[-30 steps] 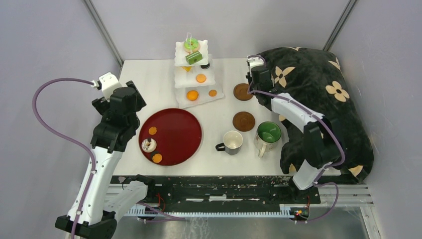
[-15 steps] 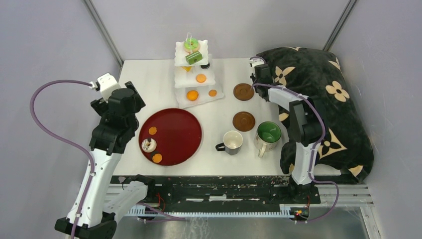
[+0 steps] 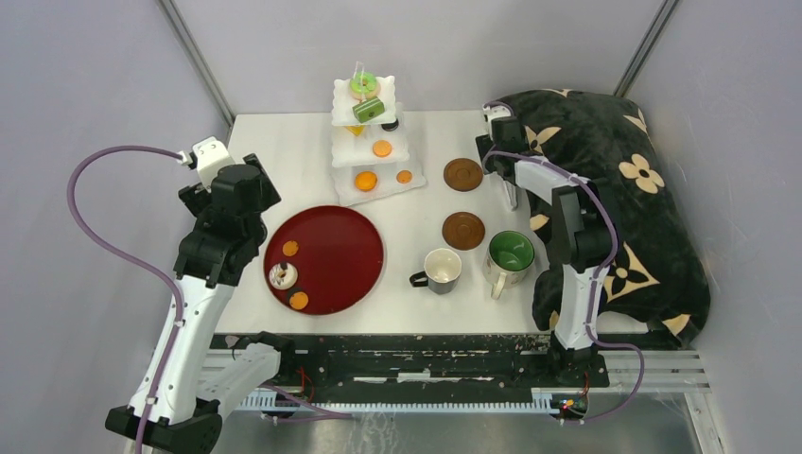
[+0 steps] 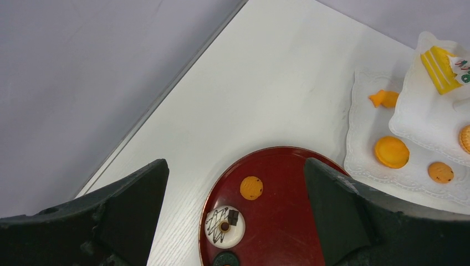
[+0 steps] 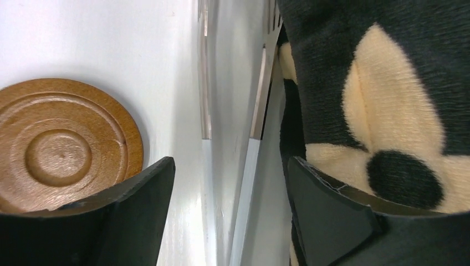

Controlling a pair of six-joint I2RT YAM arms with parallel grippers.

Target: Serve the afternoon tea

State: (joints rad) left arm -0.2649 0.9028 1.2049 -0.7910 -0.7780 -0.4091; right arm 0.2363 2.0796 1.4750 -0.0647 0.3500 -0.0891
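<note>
The white three-tier stand (image 3: 374,142) at the back holds a green donut (image 3: 363,86), a green cake (image 3: 369,110) and orange discs (image 3: 366,180). Two brown coasters (image 3: 462,174) (image 3: 463,230) lie bare to its right. Two mugs (image 3: 442,269) (image 3: 511,253) stand near the front. My right gripper (image 3: 496,168) (image 5: 228,166) is open just right of the far coaster (image 5: 61,144), with the metal tongs (image 5: 205,94) lying on the table between its jaws. My left gripper (image 3: 257,189) (image 4: 235,166) hangs open above the left edge of the red tray, holding nothing.
The dark red tray (image 3: 331,270) (image 4: 288,221) carries orange discs (image 4: 251,188) and a white iced donut (image 4: 224,226). A black blanket with cream flowers (image 3: 605,189) (image 5: 388,83) is heaped along the right side, against the tongs (image 3: 511,194).
My right gripper has opened and the tongs now lie on the table beside the blanket. The right arm has folded in closer. The left arm has barely moved.
</note>
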